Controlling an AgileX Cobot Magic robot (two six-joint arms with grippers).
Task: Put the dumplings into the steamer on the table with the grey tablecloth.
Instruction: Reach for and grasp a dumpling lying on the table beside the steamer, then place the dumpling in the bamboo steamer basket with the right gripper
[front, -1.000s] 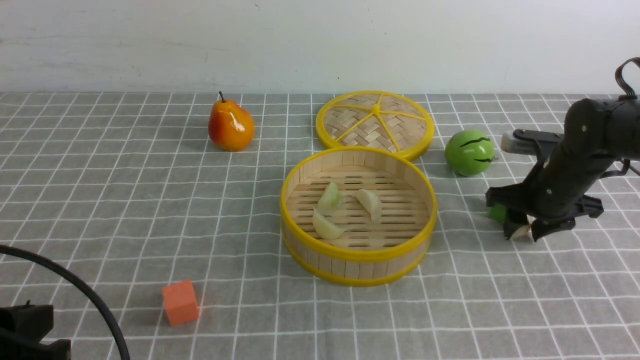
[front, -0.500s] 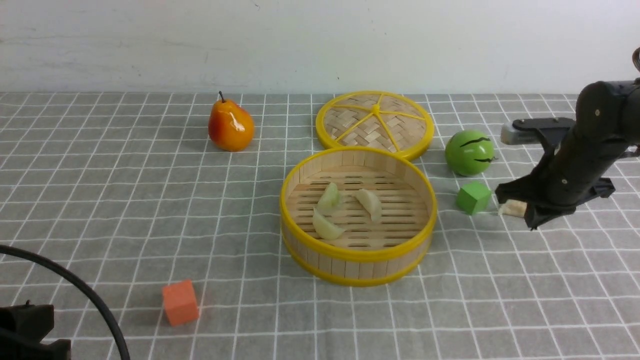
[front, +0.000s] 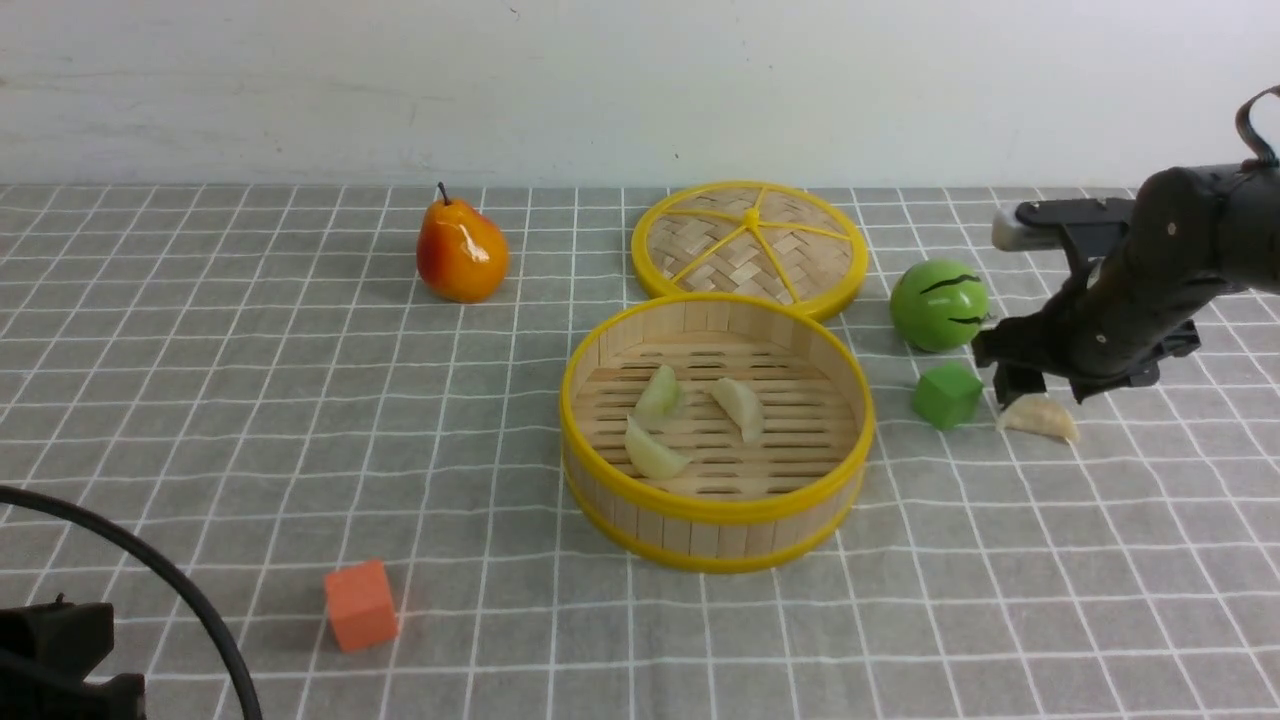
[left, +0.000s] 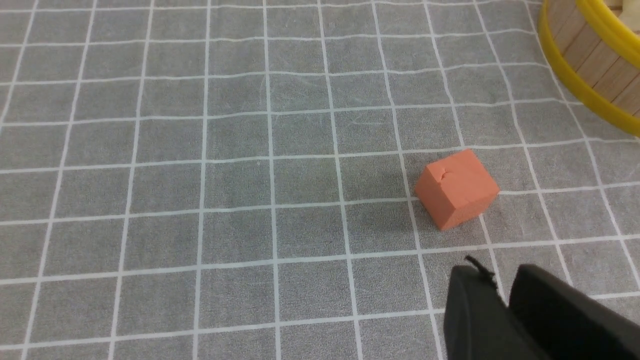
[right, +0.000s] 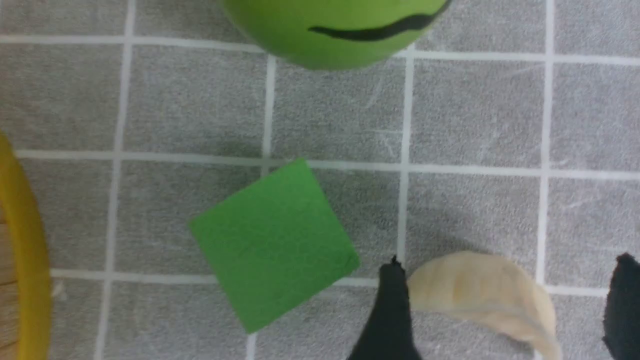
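Middle right: the right gripper (front: 1045, 392) is spread over a cream-white pleated dumpling (front: 1040, 417) on the grey checked tablecloth (front: 200, 400). The round bamboo steamer (front: 715, 500) stands centre. The left gripper (left: 505, 300) is pressed together, empty.

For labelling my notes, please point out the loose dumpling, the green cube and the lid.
loose dumpling (front: 1040, 417): front view, middle of its body.
green cube (front: 946, 395): front view, middle of the cube.
lid (front: 749, 250): front view, its woven top.
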